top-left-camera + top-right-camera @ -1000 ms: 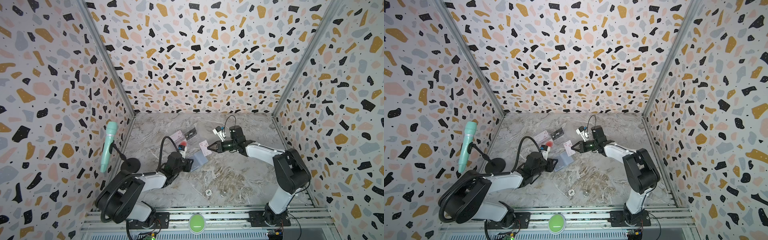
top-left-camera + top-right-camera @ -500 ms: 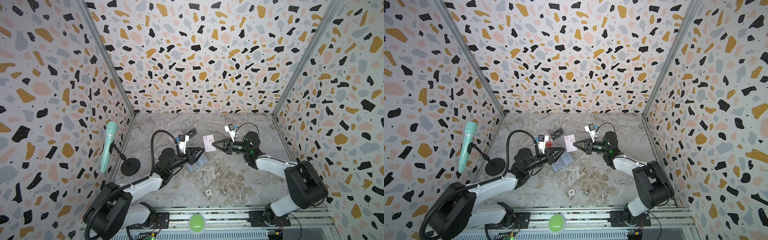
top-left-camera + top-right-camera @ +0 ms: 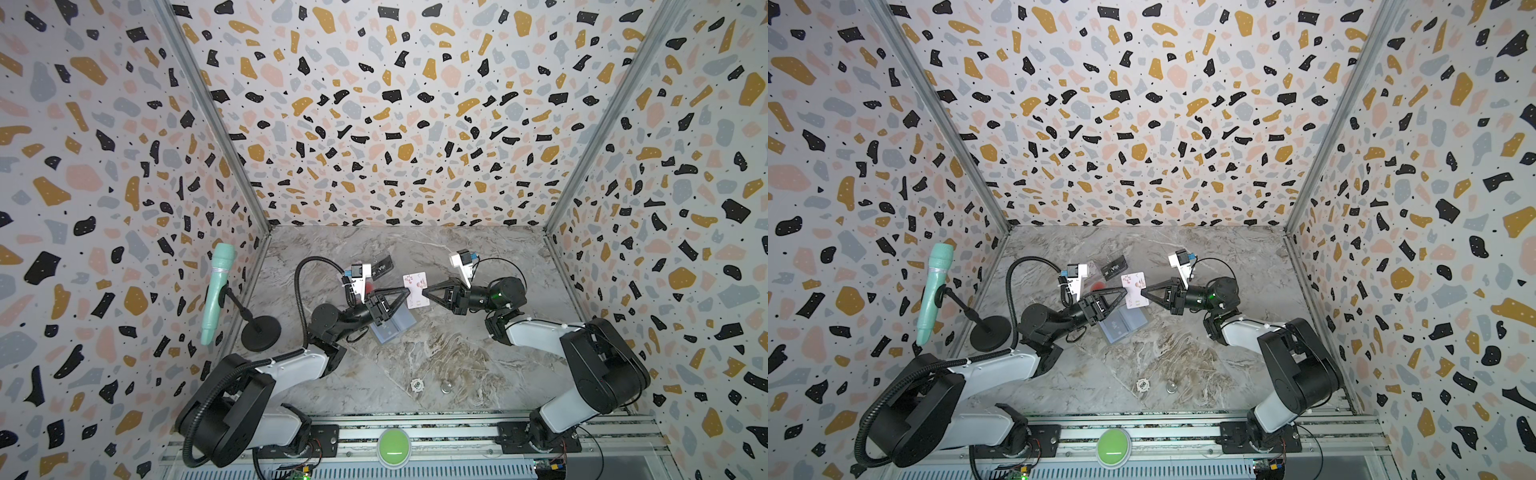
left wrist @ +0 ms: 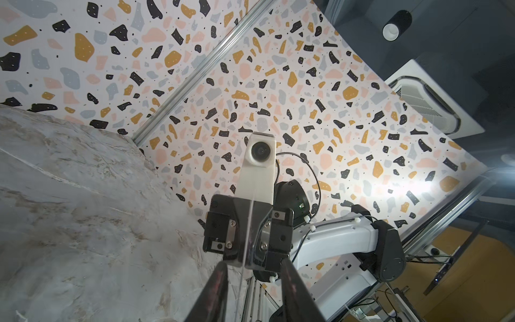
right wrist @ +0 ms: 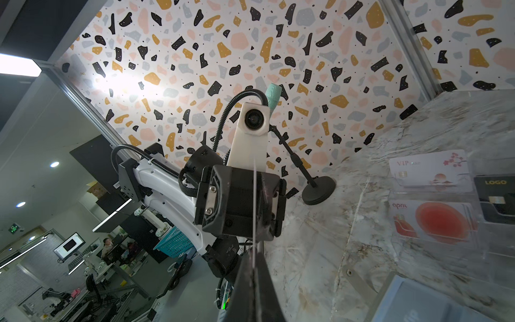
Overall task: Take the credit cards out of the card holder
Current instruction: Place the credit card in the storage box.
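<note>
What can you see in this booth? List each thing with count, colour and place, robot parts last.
table: one, grey marble, booth floor
microphone: one, mint green on a black stand, beside the left arm
card holder: one, blue-grey inside, open flat mid-table
held card: one, white-pink, raised above the table
tray: one, clear, behind the card holder
white-pink card, red-circle card, black card: one each, in the tray
chip: one, white, table front
disc: one, silvery, beside the chip
button: one, green, front rail
left fingers: two, black, open around the held card
right fingers: two, black, shut on it
</note>
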